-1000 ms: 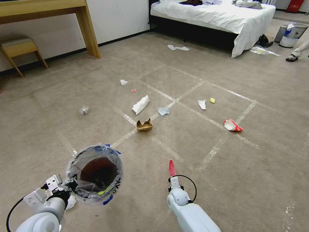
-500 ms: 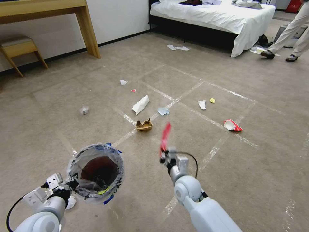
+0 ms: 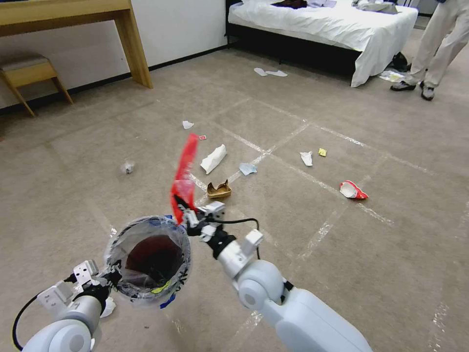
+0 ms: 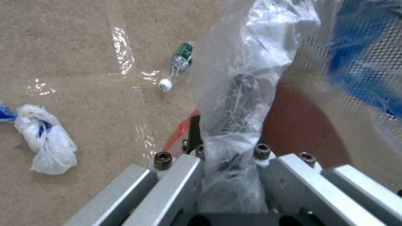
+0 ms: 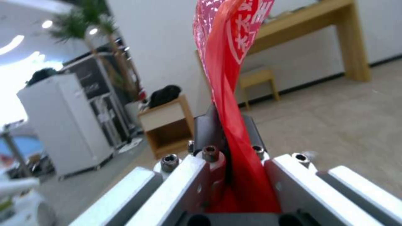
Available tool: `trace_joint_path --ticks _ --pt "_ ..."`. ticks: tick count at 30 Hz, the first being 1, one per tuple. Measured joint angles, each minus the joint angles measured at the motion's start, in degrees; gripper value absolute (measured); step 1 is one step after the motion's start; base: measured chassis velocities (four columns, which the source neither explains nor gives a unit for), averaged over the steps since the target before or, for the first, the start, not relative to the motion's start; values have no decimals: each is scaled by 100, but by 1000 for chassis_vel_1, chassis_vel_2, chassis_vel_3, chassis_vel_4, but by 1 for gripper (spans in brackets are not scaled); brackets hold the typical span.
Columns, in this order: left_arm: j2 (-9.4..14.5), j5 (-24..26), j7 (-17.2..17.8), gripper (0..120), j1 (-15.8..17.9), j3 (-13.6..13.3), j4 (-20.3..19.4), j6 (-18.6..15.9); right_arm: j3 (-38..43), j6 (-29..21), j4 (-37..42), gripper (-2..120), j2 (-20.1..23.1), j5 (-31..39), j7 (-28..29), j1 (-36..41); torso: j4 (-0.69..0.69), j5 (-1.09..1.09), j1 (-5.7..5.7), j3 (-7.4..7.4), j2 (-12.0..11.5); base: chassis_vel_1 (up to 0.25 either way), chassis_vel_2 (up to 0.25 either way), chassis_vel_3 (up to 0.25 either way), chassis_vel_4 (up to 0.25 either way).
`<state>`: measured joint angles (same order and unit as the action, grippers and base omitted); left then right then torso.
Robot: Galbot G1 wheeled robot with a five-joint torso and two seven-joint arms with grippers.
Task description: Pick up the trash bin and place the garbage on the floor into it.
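Floor: beige carpet crossed by shiny tape lines, litter scattered over its middle.

Trash bin: held off the carpet near the floor's near-left part, mouth up, dark brown inside, clear liner bunched over the rim. Left gripper is clamped on the rim's near-left edge; in the left wrist view its jaws are closed tight on rim and crinkled plastic.

Right gripper: raised just beside the bin's far-right rim, jaws pinched together on the lower end of a long red wrapper. The wrapper stands up and twists above the claw.

Garbage on the carpet, all well apart from the bin: white crumpled paper, torn brown box, red-and-white wrapper toward the right, pale blue scrap, small white tissue, yellow scrap.

Left wrist view also has a plastic bottle lying flat and a knotted white bag.
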<state>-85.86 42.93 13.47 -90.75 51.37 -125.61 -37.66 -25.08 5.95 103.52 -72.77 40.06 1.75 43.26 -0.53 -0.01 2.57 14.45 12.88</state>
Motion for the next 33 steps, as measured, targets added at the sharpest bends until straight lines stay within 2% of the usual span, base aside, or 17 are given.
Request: trace_joint_path --ticks 3,8,23,33 --pt "-34 -5 2 1 -11 5 -58 -2 -470 -7 -300 0 -51 -188 38 -497 1 0 0 0 0 0 0 0 0" --pt "-47 -4 8 1 -14 25 -105 -4 -713 -35 -475 0 -28 -368 55 -702 1 0 0 0 0 0 0 0 0" --pt "-57 8 42 1 -17 59 -142 -6 -1075 -61 -569 0 156 -797 34 -693 0 1 0 0 0 0 0 0 0" --pt "-59 16 60 1 10 61 -118 -6 -1067 -12 -436 1 566 -929 -6 -600 0 1 0 0 0 0 0 0 0"
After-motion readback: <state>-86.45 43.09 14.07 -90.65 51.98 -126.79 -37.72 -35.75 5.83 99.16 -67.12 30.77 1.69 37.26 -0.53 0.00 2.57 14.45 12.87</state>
